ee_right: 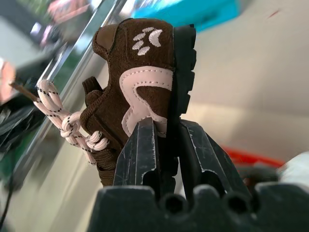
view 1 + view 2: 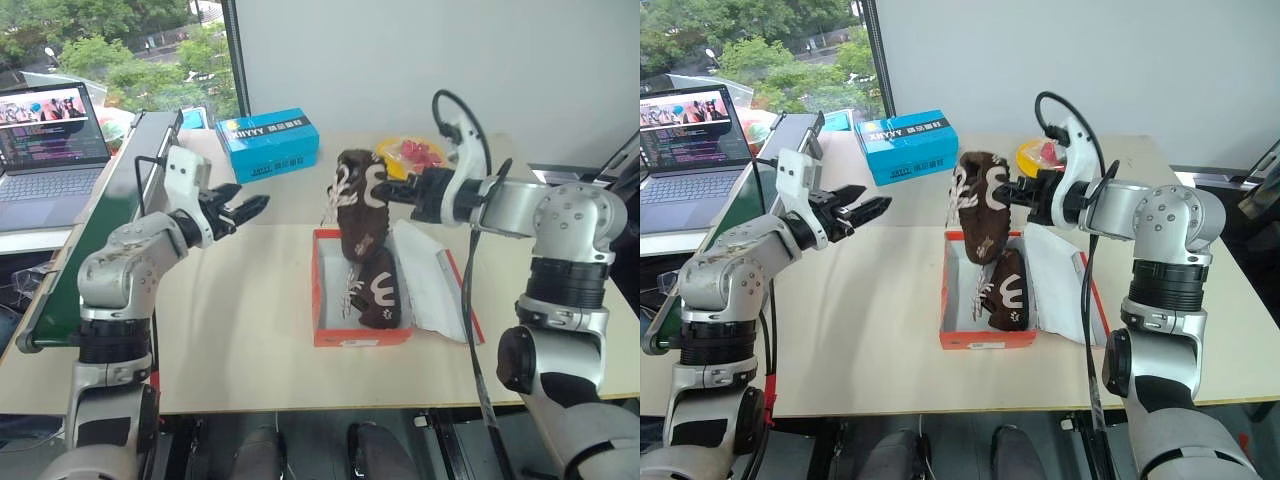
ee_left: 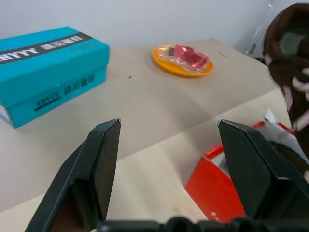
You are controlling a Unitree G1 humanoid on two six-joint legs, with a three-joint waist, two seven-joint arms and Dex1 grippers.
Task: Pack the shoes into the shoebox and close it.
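One dark brown suede shoe with cream side marks (image 2: 378, 290) lies in the open orange-red cardboard shoebox (image 2: 345, 335), centre of frame on the pale surface (image 2: 240, 330). My right gripper (image 2: 1012, 193), jaws pinching the heel, holds the second brown shoe (image 2: 980, 205) toe-down above the box's far end. Left gripper (image 2: 240, 210) hovers left of centre, jaws spread, holding nothing. Step in hand: placing the second shoe. Next I judge: lower it beside the first, release, then fold the lid (image 2: 430, 285) over.

Beige table (image 2: 250, 330) against plain white wall (image 2: 430, 60).
Window (image 2: 120, 50) at the far left, daylight, green trees outside; open laptop (image 2: 50, 150) on side desk.
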